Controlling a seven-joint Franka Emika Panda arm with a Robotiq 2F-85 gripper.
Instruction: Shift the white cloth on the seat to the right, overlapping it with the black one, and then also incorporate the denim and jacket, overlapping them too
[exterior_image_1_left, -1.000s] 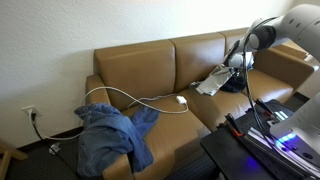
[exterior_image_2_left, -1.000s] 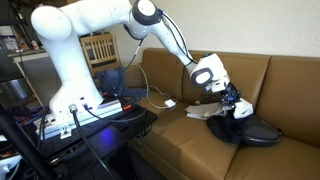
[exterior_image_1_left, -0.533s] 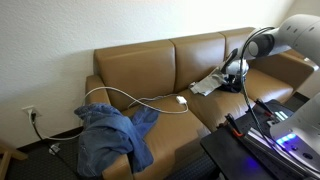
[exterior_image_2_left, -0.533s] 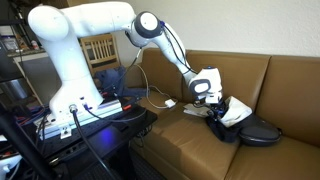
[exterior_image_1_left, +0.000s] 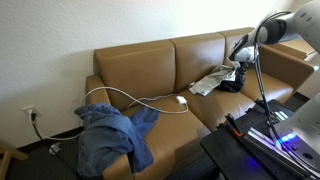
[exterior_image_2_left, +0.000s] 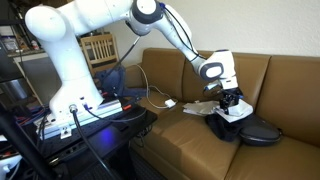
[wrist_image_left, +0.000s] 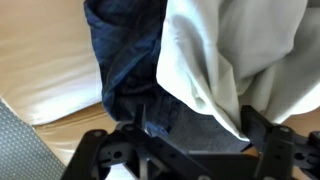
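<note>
My gripper (exterior_image_2_left: 232, 102) hangs with fingers spread, gripping nothing, just above the white cloth (exterior_image_2_left: 244, 113), which overlaps the black cloth (exterior_image_2_left: 258, 132) on the sofa seat (exterior_image_1_left: 150, 118). The denim pile (exterior_image_1_left: 112, 135) lies well apart, at one end of the sofa.

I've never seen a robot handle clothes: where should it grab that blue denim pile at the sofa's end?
Probably a raised fold on top of the denim pile, coming straight down. It lies crumpled in ridges that look easy to pinch, while its lower part droops over the sofa's armrest.
</note>
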